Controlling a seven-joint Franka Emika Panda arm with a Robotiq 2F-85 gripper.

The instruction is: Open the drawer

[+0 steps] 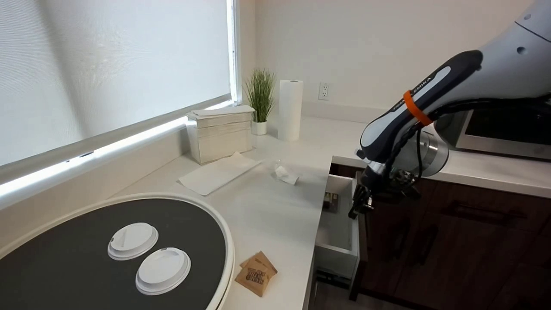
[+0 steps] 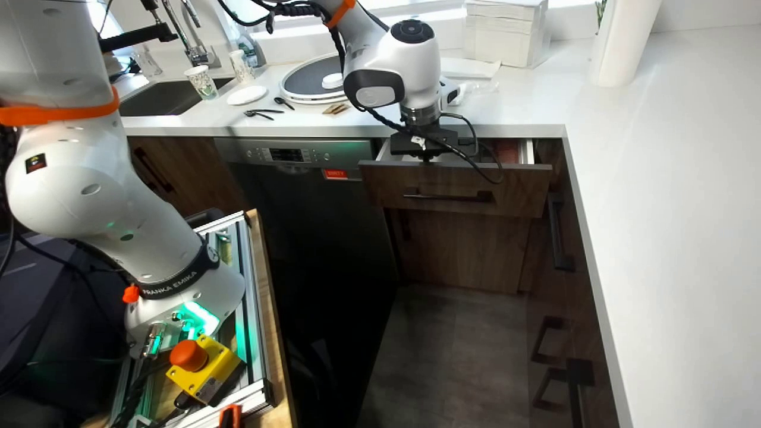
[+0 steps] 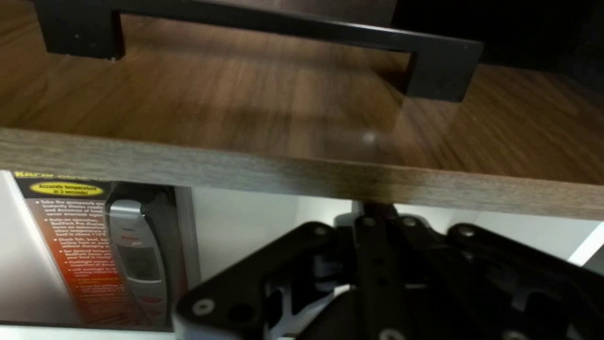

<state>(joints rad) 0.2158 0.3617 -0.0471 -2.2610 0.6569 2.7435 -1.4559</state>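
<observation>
The drawer stands pulled out from under the counter, showing its dark brown wood front [image 2: 386,185] and pale inner box [image 1: 338,259]. In the wrist view its wood front [image 3: 264,113] crosses the picture, with its black bar handle [image 3: 264,21] on the outer face. My gripper [image 3: 375,212] is shut, its fingers together, just inside the drawer behind the front's top edge. The fingertips are partly hidden by that edge; whether they touch it I cannot tell. In both exterior views the gripper [image 1: 354,213] points down at the drawer, its body [image 2: 425,145] above the front panel.
A packaged thermometer [image 3: 137,255] lies in the drawer. The counter edge [image 1: 320,211] runs close behind the gripper. A dishwasher [image 2: 297,184] stands beside the drawer, and a cabinet with a protruding handle [image 2: 559,235] stands at its other side. A cable [image 2: 440,145] hangs over the front.
</observation>
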